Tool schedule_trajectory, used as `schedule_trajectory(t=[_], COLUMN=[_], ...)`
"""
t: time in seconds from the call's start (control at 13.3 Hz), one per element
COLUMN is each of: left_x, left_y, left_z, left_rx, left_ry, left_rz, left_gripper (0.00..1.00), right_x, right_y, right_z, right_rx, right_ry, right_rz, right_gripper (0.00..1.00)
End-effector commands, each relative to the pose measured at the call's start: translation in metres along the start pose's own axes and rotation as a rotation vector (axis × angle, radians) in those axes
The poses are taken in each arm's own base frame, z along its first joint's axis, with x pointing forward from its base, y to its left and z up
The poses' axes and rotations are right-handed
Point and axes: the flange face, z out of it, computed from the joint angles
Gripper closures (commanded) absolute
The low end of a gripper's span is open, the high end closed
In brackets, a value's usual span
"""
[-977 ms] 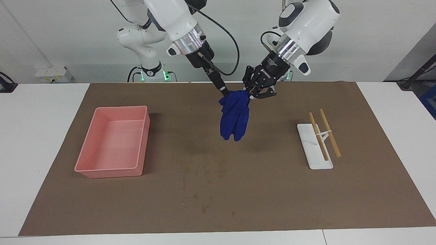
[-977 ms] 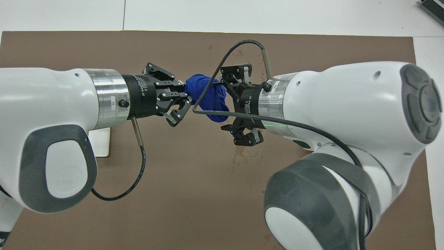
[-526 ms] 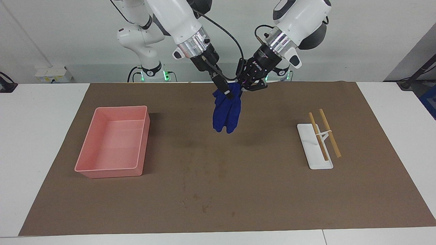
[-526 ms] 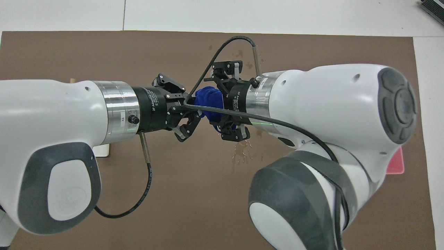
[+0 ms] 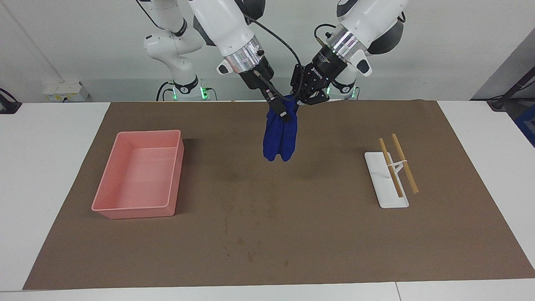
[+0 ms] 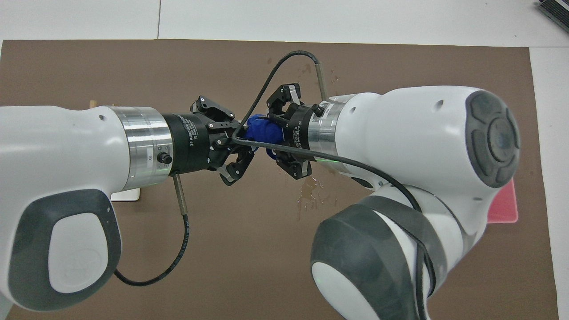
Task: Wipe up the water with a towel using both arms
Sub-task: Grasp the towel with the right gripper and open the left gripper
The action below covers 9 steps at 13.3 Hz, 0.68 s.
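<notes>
A dark blue towel hangs bunched in the air over the brown mat, toward the robots' edge of it. My right gripper and my left gripper meet at the towel's top, and the left is shut on it while the right is still closing. In the overhead view the two grippers, left and right, face each other with the towel between them. Water drops glisten on the mat under the right wrist. More wet spots lie farther from the robots.
An empty pink bin stands toward the right arm's end of the mat. A white rest with two wooden chopsticks lies toward the left arm's end. White table surrounds the mat.
Both grippers have drawn closer together, toward the robots. The towel now hangs straighter.
</notes>
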Motion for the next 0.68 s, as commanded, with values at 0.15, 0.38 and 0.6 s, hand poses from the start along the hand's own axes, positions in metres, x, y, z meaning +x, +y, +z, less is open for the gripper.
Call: schedule_trajectory(t=[0.15,0.38,0.6], left_x=[-0.001,0.0,0.014], left_y=[-0.007,-0.007,0.021], left_z=[-0.015,-0.014,-0.03], left_rx=[-0.003,-0.005,-0.091], left_ry=[-0.012,-0.007,0.014], left_rz=[-0.014,-0.003,-0.003], left_gripper=[0.01,0.0,0.0], right_x=[0.006,0.007,0.011], right_y=[-0.001,0.001,0.032], right_z=[0.003,0.004,0.012], right_rx=[0.003,-0.01,-0.126], right_ry=[0.066,0.08,0.118], right_rz=[-0.033,-0.04,-0.127], right_gripper=[1.0,1.0,1.0])
